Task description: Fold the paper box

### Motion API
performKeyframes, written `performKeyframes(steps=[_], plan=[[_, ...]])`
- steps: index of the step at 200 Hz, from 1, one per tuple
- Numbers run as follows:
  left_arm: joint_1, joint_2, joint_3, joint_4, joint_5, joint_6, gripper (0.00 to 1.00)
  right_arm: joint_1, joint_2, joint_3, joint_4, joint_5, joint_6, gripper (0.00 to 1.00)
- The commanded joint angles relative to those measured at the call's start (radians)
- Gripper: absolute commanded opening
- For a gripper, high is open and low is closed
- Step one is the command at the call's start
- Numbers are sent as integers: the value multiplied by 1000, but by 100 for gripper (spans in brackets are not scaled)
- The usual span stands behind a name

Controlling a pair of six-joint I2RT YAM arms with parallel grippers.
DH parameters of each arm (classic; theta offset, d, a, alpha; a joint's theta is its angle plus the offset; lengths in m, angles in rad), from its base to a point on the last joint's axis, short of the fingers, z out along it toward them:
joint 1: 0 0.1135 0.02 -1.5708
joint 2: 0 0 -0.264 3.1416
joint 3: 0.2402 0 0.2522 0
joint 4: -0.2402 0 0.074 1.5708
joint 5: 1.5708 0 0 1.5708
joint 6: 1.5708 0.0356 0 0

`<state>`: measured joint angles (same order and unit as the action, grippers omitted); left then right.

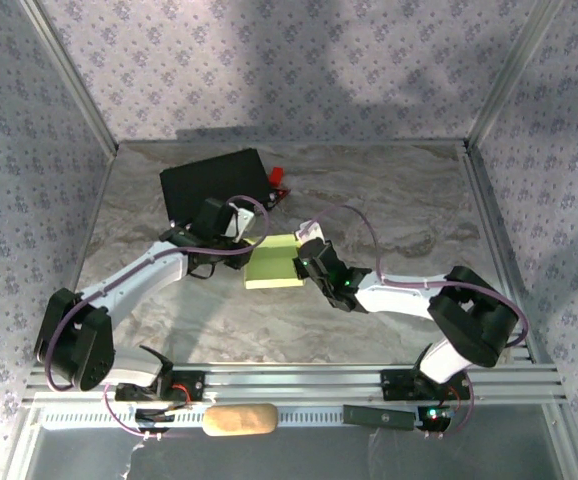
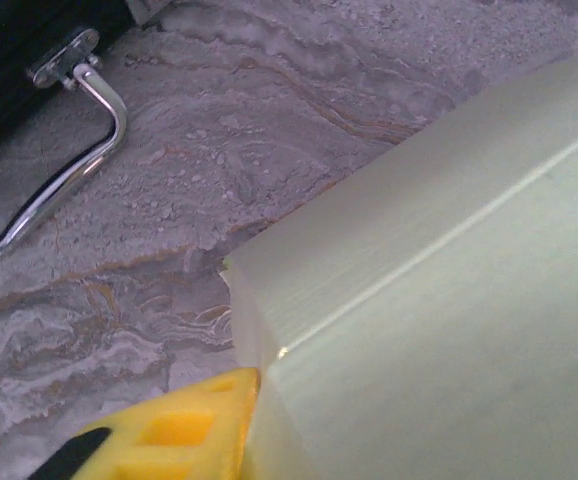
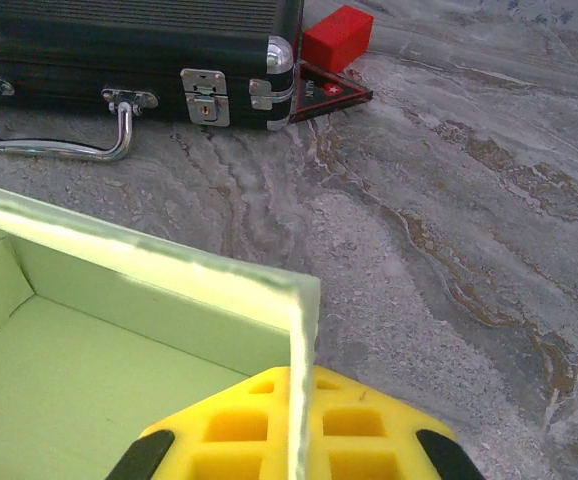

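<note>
A grey marbled counter [image 1: 389, 200] stood between flowery walls [image 1: 269, 60]. The paper box [image 1: 271, 262] lay mid-counter, near a black case [image 1: 214, 185]. The right hand [image 3: 297, 405] was clamped on its wall. The left hand [image 1: 241, 238] touched a corner; I couldn't tell its gap.

There is one paper box [image 1: 274, 262], pale green. One black case [image 1: 214, 185] lies on the one table [image 1: 389, 200], and it carries one metal handle [image 3: 54, 148]. Beside the case are one red block [image 3: 337, 37] and one flat red-edged triangle [image 3: 327, 92]. Two arms stand at the near edge, with two end effectors in all: the left end effector [image 1: 247, 243] and the right end effector [image 3: 294, 430]. On the near rail lie one tan oblong piece [image 1: 239, 420] and one dark bar [image 1: 374, 416].
</note>
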<state>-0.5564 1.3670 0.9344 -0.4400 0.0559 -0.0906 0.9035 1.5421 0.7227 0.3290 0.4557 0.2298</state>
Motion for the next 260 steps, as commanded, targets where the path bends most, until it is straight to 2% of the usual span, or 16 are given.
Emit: performKeyframes(steps=[1, 16, 46, 75, 128, 192, 220, 260], plan=[[-14, 13, 36, 26, -21, -61, 23, 9, 34, 12, -69, -19, 3, 0], [-19, 15, 28, 31, -43, -101, 21, 14, 40, 19, -70, -14, 14, 0], [-26, 7, 0, 79, -52, -209, 8, 39, 59, 43, -84, 26, 38, 0], [-38, -2, -8, 115, -74, -309, 8, 56, 75, 54, -82, 63, 76, 0], [-65, -3, -26, 135, -81, -369, 8, 74, 85, 62, -92, 133, 148, 0], [-117, -71, -149, 229, -142, -390, 7, 112, 108, 38, -51, 184, 193, 0], [-138, -109, -198, 247, -175, -397, 7, 132, 104, 25, -67, 211, 219, 5], [-165, -128, -248, 276, -213, -412, 7, 138, 81, 41, -141, 213, 306, 5]])
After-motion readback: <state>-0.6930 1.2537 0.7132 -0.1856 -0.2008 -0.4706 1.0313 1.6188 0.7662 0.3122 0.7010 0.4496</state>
